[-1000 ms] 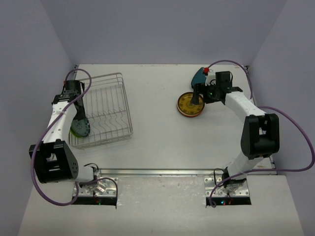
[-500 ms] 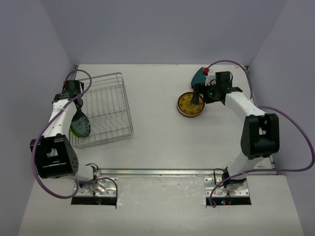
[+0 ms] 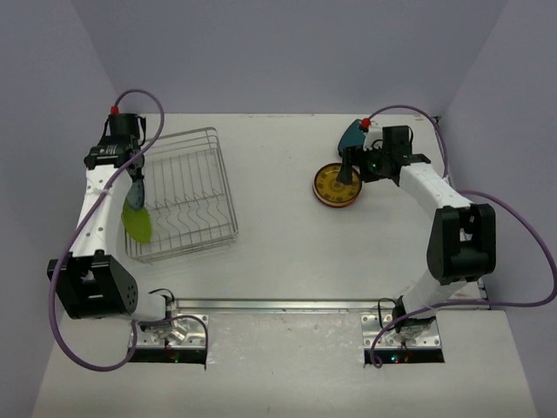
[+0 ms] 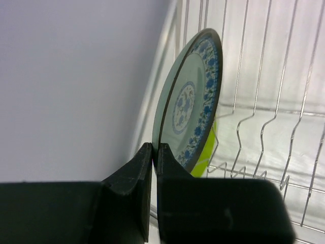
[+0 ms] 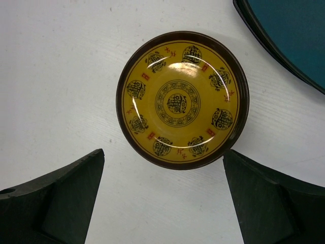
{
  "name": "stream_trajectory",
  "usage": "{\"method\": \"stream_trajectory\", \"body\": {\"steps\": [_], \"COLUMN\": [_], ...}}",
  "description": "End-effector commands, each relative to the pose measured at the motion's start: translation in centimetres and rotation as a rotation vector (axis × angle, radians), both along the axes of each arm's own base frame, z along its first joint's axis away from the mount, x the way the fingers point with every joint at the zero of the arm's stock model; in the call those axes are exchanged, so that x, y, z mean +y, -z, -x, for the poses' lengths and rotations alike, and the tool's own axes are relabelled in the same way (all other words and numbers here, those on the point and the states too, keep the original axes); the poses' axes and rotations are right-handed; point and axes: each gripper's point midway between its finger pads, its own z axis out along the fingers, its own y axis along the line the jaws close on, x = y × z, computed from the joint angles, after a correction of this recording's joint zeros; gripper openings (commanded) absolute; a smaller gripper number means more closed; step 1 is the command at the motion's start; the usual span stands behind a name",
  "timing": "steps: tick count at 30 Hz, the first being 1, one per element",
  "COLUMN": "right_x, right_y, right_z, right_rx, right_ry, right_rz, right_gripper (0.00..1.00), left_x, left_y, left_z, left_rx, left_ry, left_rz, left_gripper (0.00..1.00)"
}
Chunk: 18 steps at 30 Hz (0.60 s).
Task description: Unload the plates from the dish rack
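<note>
**A:** Step in hand?

**B:** Taking one out. The left hand point(image 4: 153, 152) is clamped on the rim of the blue-flowered plate point(image 4: 190, 109), jaws nearly together with the rim between them. The plate stands on edge at the left side of the dish rack point(image 3: 224, 183), beside the wall. From above it reads grey-blue. I can't tell whether its lower rim is free of the wires.

**A:** Arm pose?

**B:** The left arm reaches far forward along the desk's point(image 3: 278, 235) left edge, with the wrist high and the hand pointing down at the rack.

**A:** The other side?

**B:** The right hand point(image 3: 348, 170) hovers over the yellow plate point(image 5: 183, 99), fingers spread wide and holding nothing. That plate lies flat on the desk, well apart from the rack. A teal plate point(image 5: 284, 35) lies just beyond it.

**A:** Next move?

**B:** My judgement is a straight lift until the rim clears the divider wires and the basket's top rail. Then carry it right toward the others, tilt it flat and let go. The grip is only a thin pinch on the rim, so a snag on a wire could twist the plate loose.
</note>
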Motion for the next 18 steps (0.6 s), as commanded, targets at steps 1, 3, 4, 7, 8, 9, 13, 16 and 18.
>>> {"method": "stream_trajectory", "body": {"steps": [1, 3, 4, 7, 8, 9, 13, 16, 18], "right_x": [1.1, 1.8, 2.3, 4.4, 5.5, 6.5, 9.6, 13.4, 16.2], "right_y": [-3.3, -3.7, -3.9, -5.2, -5.8, -6.4, -9.5, -11.7, -12.2], "right_z": [-0.5, -0.4, -0.3, 0.3, 0.7, 1.0, 1.8, 3.0, 3.7], "right_rx": [-0.08, -0.086, -0.091, -0.103, -0.109, -0.113, -0.134, -0.121, -0.118], "right_ry": [-0.025, -0.047, -0.061, -0.129, -0.165, -0.199, -0.287, -0.393, -0.458], "right_rz": [-0.059, -0.086, -0.103, -0.191, -0.239, -0.285, -0.457, -0.554, -0.544], "right_gripper": [0.99, 0.99, 0.99, 0.99, 0.99, 0.99, 0.99, 0.99, 0.99], "left_x": [-3.6, -5.0, -6.0, -8.4, -10.2, -12.1, -19.5, -22.7, -24.2], "left_y": [-9.0, -10.6, -11.1, -12.1, -12.1, -12.1, -11.1, -9.3, -9.2], "left_z": [-2.4, -2.8, -3.0, -3.3, -3.4, -3.2, -1.7, -0.5, -0.1], "left_rx": [-0.25, -0.294, -0.312, -0.365, -0.381, -0.395, -0.367, -0.294, -0.273], "left_ry": [0.144, 0.189, 0.226, 0.318, 0.39, 0.458, 0.722, 0.82, 0.864], "left_rz": [-0.09, -0.096, -0.082, 0.0, 0.077, 0.152, 0.484, 0.659, 0.742], "left_gripper": [0.0, 0.0, 0.0, 0.0, 0.0, 0.0, 0.0, 0.0, 0.0]}}
